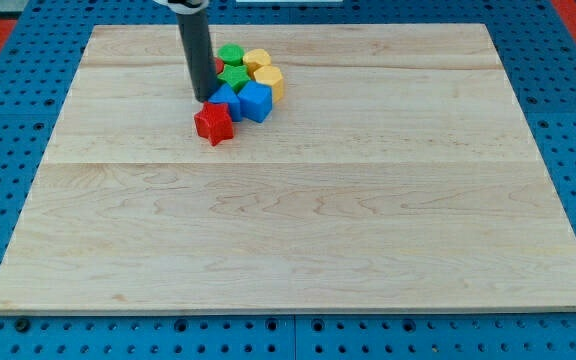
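Observation:
My tip point(203, 99) stands at the left side of a tight cluster of blocks near the view's top. It touches or nearly touches a blue block point(225, 101) and sits just above a red star block point(213, 123). A blue cube point(255, 101) lies right of these. Behind them are a green star block point(234, 76), a round green block point(230, 54), a yellow block point(258, 60) and a yellow hexagon block point(269, 79). A sliver of another red block point(218, 66) shows beside the rod.
The blocks lie on a pale wooden board point(298, 220), which rests on a blue perforated table point(568, 120). Red surface shows at the view's top corners.

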Tool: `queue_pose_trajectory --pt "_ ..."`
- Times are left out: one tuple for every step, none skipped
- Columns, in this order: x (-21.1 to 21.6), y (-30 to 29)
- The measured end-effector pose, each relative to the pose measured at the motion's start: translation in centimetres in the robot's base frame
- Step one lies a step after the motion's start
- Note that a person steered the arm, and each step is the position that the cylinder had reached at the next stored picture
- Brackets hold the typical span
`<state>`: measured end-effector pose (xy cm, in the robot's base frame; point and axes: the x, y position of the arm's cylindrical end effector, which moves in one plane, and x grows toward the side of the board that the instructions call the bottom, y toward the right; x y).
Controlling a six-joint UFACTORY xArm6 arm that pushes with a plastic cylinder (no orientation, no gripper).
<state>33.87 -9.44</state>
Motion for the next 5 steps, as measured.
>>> queue_pose_trajectory --pt "0.4 2.2" --pt "0.4 4.9" --pt "0.3 8.9" --pt "0.7 12.7" --pt "1.7 14.3"
